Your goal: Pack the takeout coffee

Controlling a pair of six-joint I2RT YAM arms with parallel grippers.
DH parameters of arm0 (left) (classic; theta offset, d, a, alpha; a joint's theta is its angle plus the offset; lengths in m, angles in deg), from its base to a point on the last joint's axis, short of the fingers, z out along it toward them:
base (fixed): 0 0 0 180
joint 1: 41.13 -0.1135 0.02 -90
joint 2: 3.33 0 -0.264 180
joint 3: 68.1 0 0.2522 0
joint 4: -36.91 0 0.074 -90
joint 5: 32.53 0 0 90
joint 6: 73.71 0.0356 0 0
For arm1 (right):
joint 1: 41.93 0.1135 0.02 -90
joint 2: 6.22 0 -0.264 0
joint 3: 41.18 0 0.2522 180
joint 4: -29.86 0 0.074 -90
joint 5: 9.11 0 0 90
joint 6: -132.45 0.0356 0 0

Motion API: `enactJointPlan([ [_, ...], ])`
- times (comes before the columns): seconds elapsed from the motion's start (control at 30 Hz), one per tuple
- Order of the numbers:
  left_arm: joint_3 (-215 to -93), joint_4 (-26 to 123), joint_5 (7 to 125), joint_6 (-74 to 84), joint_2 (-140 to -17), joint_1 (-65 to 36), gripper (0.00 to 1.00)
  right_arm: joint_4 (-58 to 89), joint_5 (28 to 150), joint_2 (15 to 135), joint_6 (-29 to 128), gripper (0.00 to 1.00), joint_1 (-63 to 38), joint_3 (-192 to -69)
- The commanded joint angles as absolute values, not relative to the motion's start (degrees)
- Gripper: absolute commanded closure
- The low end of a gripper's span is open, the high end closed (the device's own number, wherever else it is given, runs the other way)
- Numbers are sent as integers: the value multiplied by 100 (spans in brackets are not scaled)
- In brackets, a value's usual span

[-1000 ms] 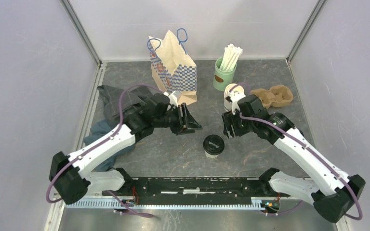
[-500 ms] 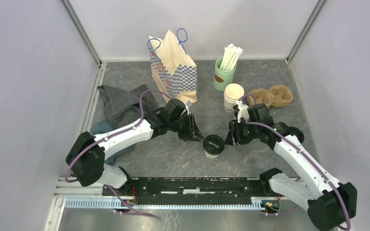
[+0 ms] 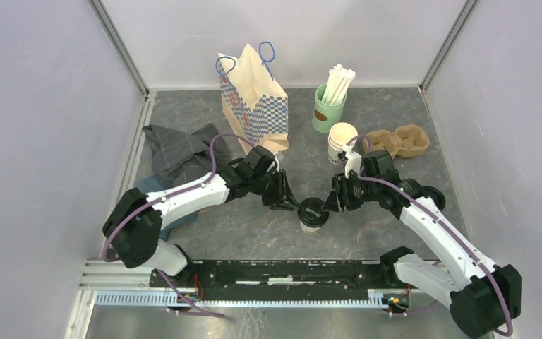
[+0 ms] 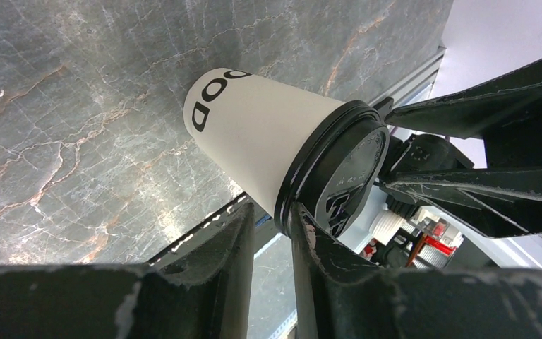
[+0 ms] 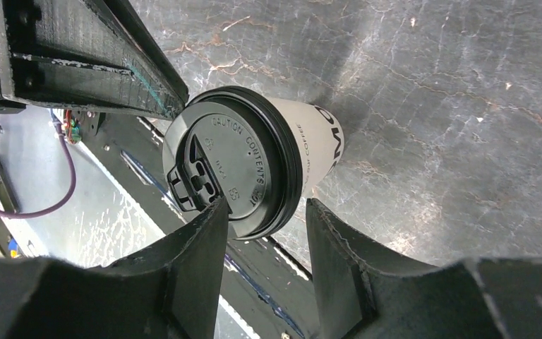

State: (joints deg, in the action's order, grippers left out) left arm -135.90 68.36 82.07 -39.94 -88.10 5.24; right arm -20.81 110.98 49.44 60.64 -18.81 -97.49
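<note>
Step, likely: securing lidded coffee cup point(image 3: 312, 214), upright mid-surface point(image 3: 247, 229). Left gripper point(image 3: 293, 204) pinched narrow on black lid point(image 4: 342, 176) rim. Right gripper point(image 3: 329, 203) half-open astride opposite rim; hold unconfirmed. Next: firm grasp, then lift toward paper bag point(image 3: 253, 99).

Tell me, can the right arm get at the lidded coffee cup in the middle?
Probably yes: the right gripper is right at the lidded cup, its fingers either side of the black lid. The left gripper sits at the opposite side, not in its path.
</note>
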Motion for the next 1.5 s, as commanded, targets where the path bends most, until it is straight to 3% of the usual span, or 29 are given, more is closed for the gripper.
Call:
enactJointPlan([
  [0.0,-13657,6723,8353,-3716,-8921,562,68,-1739,11411,4986,6111,50,-1905,-9564],
  [0.47,-13802,7391,7806,-3202,-9314,721,71,-942,11313,4556,6578,58,-1992,-8309],
  [0.67,-14214,7796,7580,-3039,-9090,721,69,-1714,11465,4455,6427,46,-2190,-9293],
  [0.8,-14378,7821,7679,-3029,-9138,721,68,-1809,11909,4361,6377,40,-2706,-9303],
  [0.93,-14637,7917,7696,-2971,-9095,721,61,-1588,12362,4527,6246,39,-2738,-9166],
  [1.1,-15033,8040,7709,-2970,-8879,721,42,-1357,12552,4698,6212,37,-2734,-9201],
  [1.27,-14840,7753,8073,-2978,-8717,729,33,-947,12660,4875,6309,43,-2742,-8992],
  [1.47,-14542,7692,8576,-2728,-9056,830,47,-741,12791,5070,6265,56,-2844,-8969],
])
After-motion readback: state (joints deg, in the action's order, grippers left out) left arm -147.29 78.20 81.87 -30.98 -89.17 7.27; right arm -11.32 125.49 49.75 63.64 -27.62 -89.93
